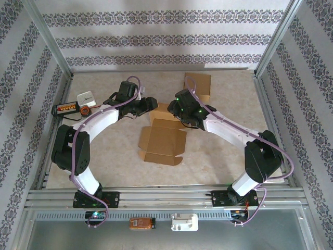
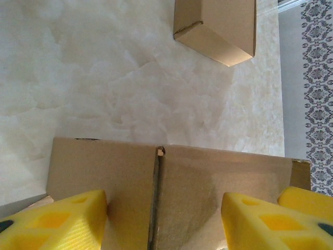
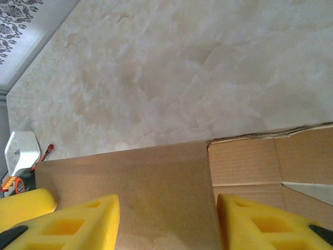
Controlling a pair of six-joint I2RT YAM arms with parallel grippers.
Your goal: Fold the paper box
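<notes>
The paper box (image 1: 162,141) lies opened out flat in brown cardboard at the table's middle, and its far panel (image 1: 162,113) is raised between the two arms. My left gripper (image 1: 149,104) reaches that panel from the left and my right gripper (image 1: 179,108) from the right. In the left wrist view the left gripper (image 2: 164,200) is open, its yellow fingers (image 2: 78,219) apart over two flaps (image 2: 197,187) split by a slit. In the right wrist view the right gripper (image 3: 167,203) is open, and a flap (image 3: 156,192) spans the gap between its fingers.
A second, folded cardboard box (image 1: 199,83) sits at the back of the table (image 1: 234,104), also seen in the left wrist view (image 2: 218,28). At the far left lie a white device (image 1: 86,98), a black strip (image 1: 66,108) and a small roll (image 1: 84,111). Metal rails edge the table.
</notes>
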